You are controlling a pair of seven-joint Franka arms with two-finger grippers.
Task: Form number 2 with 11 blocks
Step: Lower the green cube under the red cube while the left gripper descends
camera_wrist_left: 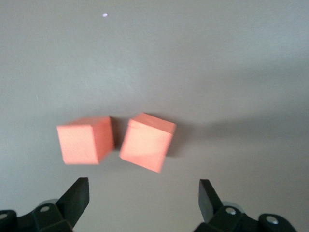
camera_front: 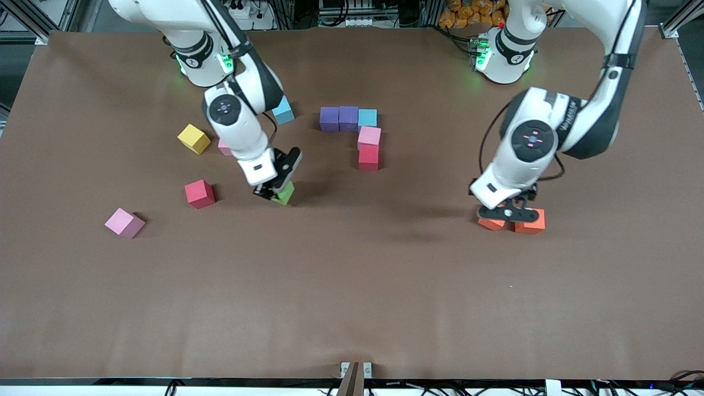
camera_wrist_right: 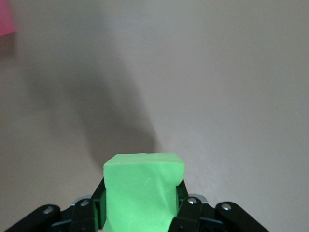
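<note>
A: Where had the digit got to?

B: Five blocks were down near the middle of the bench (camera_front: 352, 286): two purple blocks (camera_front: 339, 118) and a light blue block (camera_front: 367, 117) in a row, then a pink block (camera_front: 369, 137) and a red block (camera_front: 368, 157) running toward six o'clock from the light blue one. That made the top bar and the upper stroke of the number 2 (camera_front: 352, 135), by my reading.

A: And the right gripper?

B: The right gripper (camera_front: 273, 192) had its fingers (camera_wrist_right: 189, 208) clamped on the green block (camera_wrist_right: 142, 193), at about eight o'clock from the red block, held well above the bench.

A: How should that block have been placed?

B: I'd have had it carried to the free side of the red block, the side toward the right arm's end of the bench, then turned square to the row and lowered flush, so the middle bar started without knocking the red block out of line.

A: The left gripper?

B: The left gripper (camera_wrist_left: 144, 193) hung with fingers spread wide, holding nothing, over the two orange blocks (camera_wrist_left: 116, 141), well apart from the digit at four o'clock. One sat skewed and almost touching the other, so it should have straddled just one.

A: What else lay loose?

B: A yellow block (camera_front: 193, 138), another red block (camera_front: 199, 193), two more pink blocks (camera_front: 125, 223) and a blue block (camera_front: 284, 110).
</note>
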